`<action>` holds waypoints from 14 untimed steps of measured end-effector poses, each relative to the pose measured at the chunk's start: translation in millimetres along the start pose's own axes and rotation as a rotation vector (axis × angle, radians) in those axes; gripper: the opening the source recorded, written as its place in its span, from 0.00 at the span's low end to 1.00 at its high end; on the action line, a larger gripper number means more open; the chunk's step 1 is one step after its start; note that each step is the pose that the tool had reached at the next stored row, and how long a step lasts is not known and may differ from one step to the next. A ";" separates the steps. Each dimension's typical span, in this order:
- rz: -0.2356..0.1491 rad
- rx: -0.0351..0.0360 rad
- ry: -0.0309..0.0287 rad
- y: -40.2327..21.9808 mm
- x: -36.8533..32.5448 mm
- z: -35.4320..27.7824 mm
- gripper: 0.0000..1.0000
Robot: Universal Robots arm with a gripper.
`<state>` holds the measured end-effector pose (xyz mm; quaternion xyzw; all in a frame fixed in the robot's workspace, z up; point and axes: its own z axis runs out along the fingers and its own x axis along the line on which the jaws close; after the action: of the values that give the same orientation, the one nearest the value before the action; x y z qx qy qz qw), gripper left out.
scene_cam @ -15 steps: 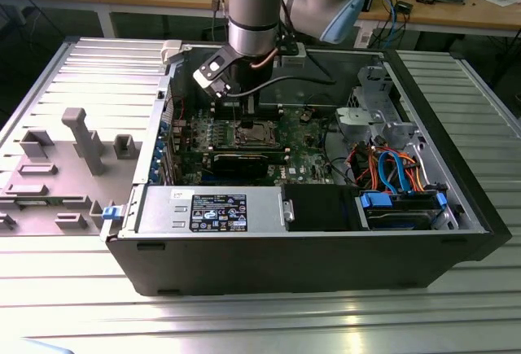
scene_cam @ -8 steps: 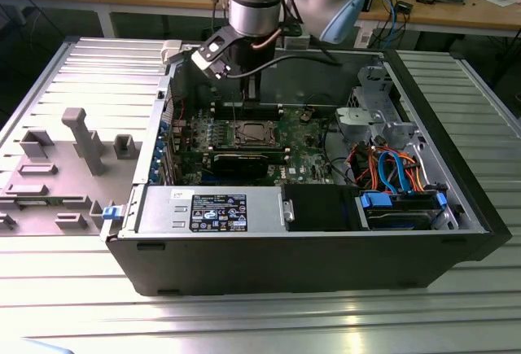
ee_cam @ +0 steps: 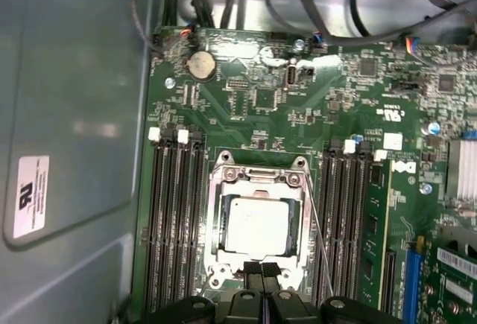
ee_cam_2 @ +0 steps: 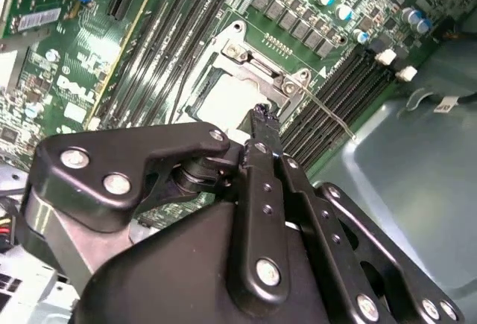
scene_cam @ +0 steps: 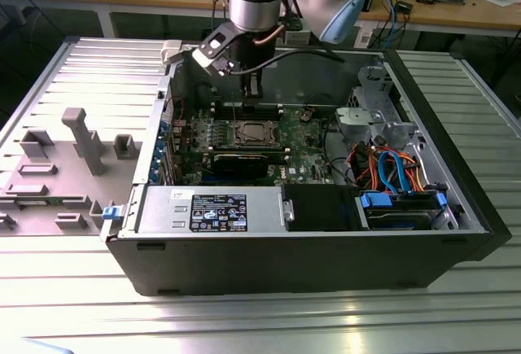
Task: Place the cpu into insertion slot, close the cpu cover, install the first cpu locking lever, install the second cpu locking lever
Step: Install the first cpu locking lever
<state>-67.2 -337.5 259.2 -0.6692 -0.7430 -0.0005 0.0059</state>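
I saw the gripper [ee_cam: 260, 268] hanging low inside the open computer case [scene_cam: 326, 264], towards the exterior view's left. Its jaws were pressed together, and its tips were just at the edge of the insertion slot [ee_cam: 220, 167] on the green board [ee_cam: 246, 108]. The cpu [ee_cam: 256, 225] lay flat in that slot with the cpu cover [ee_cam: 218, 220] down around it. A thin wire lever [ee_cam: 317, 234] slanted over the memory slots beside it.
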 end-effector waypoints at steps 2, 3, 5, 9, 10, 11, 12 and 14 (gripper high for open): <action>-0.027 0.0003 -0.0004 0.0 0.0 0.2 0.11; -0.040 0.0001 -0.0005 0.0 -0.1 0.2 0.11; -0.059 -0.0020 -0.0005 -0.8 0.0 0.4 0.11; -0.062 -0.0021 -0.0007 -1.9 0.1 0.3 0.11; -0.066 -0.0020 -0.0007 -1.9 0.0 0.3 0.11; -0.067 -0.0021 -0.0007 -2.0 -0.3 0.3 0.11; -0.067 -0.0021 -0.0007 -2.0 -0.3 0.3 0.11; -0.067 -0.0020 -0.0008 -2.0 -0.4 0.3 0.11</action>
<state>-69.1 -338.0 258.9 -0.6441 -0.7649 -0.0012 0.0049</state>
